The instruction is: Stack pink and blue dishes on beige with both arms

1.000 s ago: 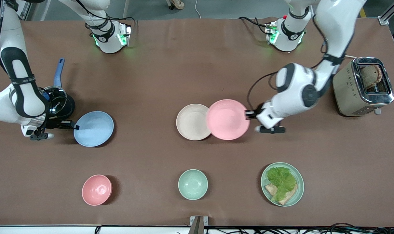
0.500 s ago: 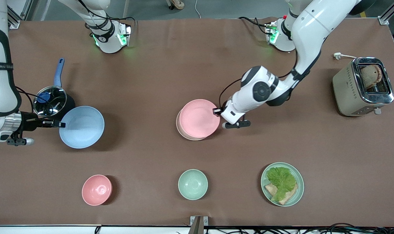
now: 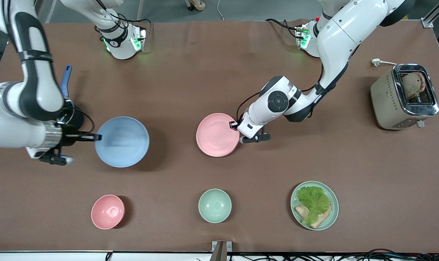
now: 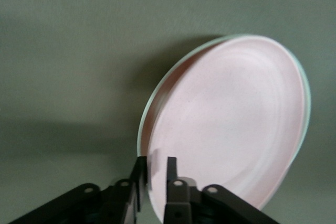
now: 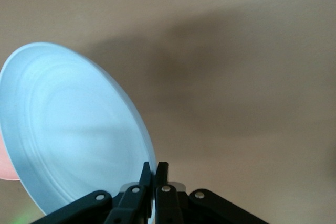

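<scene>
The pale pink matte plastic plate (image 3: 217, 134) is being let go, its rim loose between the opening fingers of the left gripper (image 3: 235, 124), on the side toward the left arm's end of the table. The cream-beige plate is covered by it except at its rim.

The light blue matte plastic plate (image 3: 122, 141) is clamped at its rim between the fingers of the right gripper (image 3: 98, 137), raised over the table and well apart from the pink one, toward the right arm's end.
</scene>
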### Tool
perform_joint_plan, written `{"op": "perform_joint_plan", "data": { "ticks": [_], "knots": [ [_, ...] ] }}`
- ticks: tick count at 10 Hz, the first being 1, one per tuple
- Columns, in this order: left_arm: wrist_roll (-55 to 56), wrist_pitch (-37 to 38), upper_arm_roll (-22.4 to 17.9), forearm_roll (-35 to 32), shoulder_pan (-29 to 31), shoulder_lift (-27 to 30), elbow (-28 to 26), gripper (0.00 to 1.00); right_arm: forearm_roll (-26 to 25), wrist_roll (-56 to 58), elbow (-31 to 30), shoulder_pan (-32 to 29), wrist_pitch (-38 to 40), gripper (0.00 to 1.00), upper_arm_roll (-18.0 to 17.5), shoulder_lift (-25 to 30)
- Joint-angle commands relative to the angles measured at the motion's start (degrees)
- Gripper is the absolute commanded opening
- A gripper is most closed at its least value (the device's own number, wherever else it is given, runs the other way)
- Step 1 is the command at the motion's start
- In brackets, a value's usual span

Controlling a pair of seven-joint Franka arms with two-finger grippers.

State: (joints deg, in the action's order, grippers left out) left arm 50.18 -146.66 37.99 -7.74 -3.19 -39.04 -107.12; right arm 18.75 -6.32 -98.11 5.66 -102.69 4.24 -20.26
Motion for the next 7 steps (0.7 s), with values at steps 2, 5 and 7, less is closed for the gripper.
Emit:
{"op": "perform_joint_plan", "data": {
  "ticks": [2,5,7],
  "knots": [
    [0.45,0.33,-5.88,-3.86,0.56,8.77,-5.01,1.00,-0.65,-13.77,-1.82,10.31,-1.37,0.01,0.24,2.24],
    [-6.54,6.96,-13.36,-3.86,0.38,18.88,-7.76,1.00,3.91,-19.94,-2.09,18.57,-3.98,0.01,0.07,1.81],
    [-16.38,11.90,-20.03,-3.86,0.64,25.47,-7.76,1.00,3.93,-26.87,-2.26,25.51,-11.09,0.01,-0.02,0.24]
  ]
}}
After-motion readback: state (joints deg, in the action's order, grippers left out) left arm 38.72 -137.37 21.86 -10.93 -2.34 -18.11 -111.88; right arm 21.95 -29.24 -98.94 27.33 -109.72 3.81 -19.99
